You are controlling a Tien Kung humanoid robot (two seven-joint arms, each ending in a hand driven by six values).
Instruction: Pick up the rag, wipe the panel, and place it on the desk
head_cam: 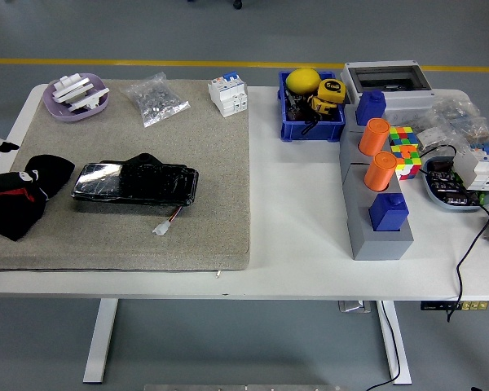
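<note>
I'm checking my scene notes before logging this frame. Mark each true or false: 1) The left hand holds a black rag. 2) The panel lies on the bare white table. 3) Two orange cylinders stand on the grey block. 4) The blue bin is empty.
1) True: the left hand grips the black rag at the mat's left edge.
2) False: the black panel lies on the beige mat.
3) True: two orange cylinders stand on the grey block.
4) False: the blue bin holds a yellow ball and a tape measure.
</note>
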